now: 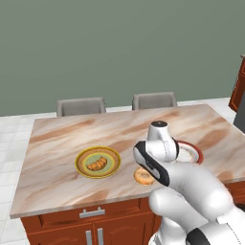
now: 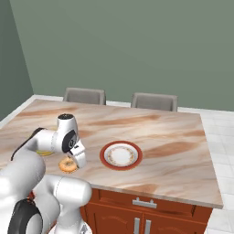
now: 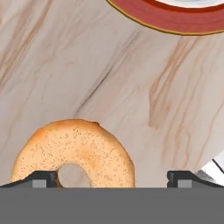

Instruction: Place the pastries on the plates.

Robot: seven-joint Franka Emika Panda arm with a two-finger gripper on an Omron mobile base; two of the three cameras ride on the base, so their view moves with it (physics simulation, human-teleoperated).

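The round tan donut (image 1: 143, 177) (image 2: 68, 165) lies flat on the marble counter, near its front edge. My gripper (image 2: 80, 163) (image 3: 113, 179) hangs low just over it, open. In the hand view the donut (image 3: 74, 153) sits between the two fingertips (image 3: 43, 178), closer to the left one. The white plate with the red rim (image 2: 104, 155) (image 1: 197, 155) (image 3: 175, 19) stands empty right beside the donut, partly behind my arm in the left base view. Farther left the croissant (image 1: 97, 164) rests in the green centre of the yellow-rimmed plate (image 1: 79, 161).
The marble island counter (image 1: 57, 139) has wooden drawers with metal handles (image 1: 92, 213) under its front edge. Two grey chairs (image 1: 81, 106) (image 1: 154, 100) stand behind its far side. A dark cabinet (image 1: 238, 91) is at the far right.
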